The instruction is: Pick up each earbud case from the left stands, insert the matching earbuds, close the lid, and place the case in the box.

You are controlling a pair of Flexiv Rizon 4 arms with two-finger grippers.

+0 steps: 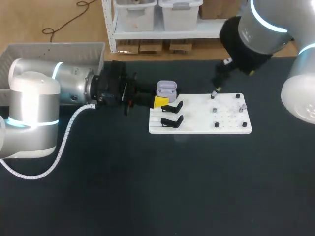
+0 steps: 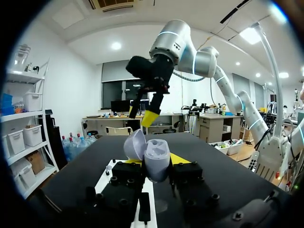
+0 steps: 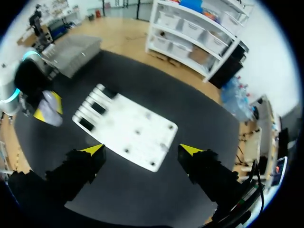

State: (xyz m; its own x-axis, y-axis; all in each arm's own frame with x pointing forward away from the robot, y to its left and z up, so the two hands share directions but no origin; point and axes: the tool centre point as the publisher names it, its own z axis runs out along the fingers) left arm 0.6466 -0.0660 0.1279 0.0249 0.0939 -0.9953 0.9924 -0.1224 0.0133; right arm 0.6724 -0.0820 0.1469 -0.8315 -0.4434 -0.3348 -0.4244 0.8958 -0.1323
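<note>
Box: open grey plastic box (image 1: 54, 49) sits at the far left corner of the black worktop (image 1: 147, 187), well apart from the other things.

Left gripper: left gripper (image 1: 162, 98) comes in level from the left side and reaches the left end of the board. Its own wrist view (image 2: 156, 164) shows a yellow tip on each side of the case, clamped on it.

Case: pale lilac earbud case (image 1: 166, 89) is held between the left gripper's fingers, by the board's far-left corner. Its rounded lid is hinged open and tipped back (image 2: 156, 156).

Stands: three black stands (image 1: 172, 113) sit one behind the other on the board's left end, just beside the held case.

Board: white flat board (image 1: 197, 120) lies on the middle of the worktop (image 3: 126, 126).

Pegs: small dark pegs (image 1: 215, 110) dot the board's right half. Some carry pale bits too small to tell.

Right gripper: right gripper (image 1: 216, 87) hangs over the board's far edge. Its wrist view (image 3: 142, 150) shows the fingers spread wide apart, with the board beneath.
</note>
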